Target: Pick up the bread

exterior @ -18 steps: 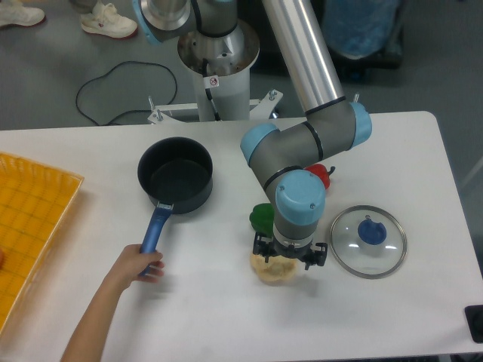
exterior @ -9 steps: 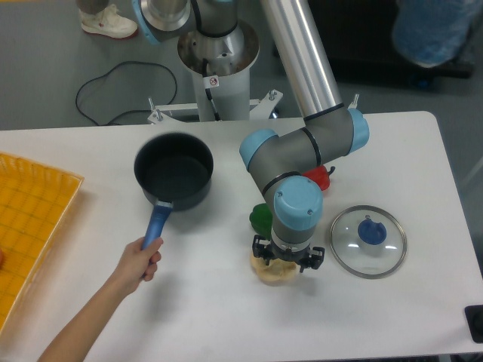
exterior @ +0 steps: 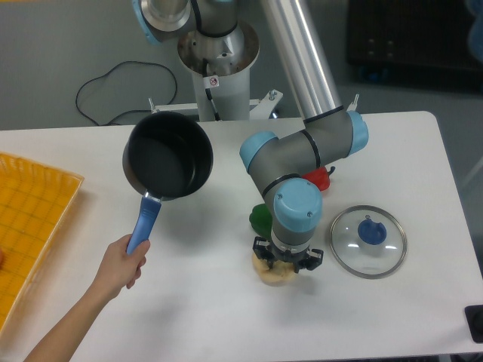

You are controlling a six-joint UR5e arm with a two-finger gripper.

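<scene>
Since a second ago a person's hand (exterior: 121, 264) has lifted and tilted the black saucepan with the blue handle (exterior: 166, 157), empty inside, off the white bench (exterior: 204, 302), while the black two-finger gripper (exterior: 284, 260) stays low over the pale lumpy bread bun (exterior: 275, 274) at about five o'clock of centre. Its jaws straddle the bun, but whether they have closed is hidden by the wrist, so a shallow pinch could let it slip out on lifting. The clear glass lid with the blue knob (exterior: 368, 241) lies at three o'clock of the bun.

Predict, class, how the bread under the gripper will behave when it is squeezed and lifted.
The bread looks lumpy and soft, so it probably gives a little under the gripper. Small and pale, it is likely light. Its lobed, uneven shape suggests it will sit rather than roll if released.
</scene>
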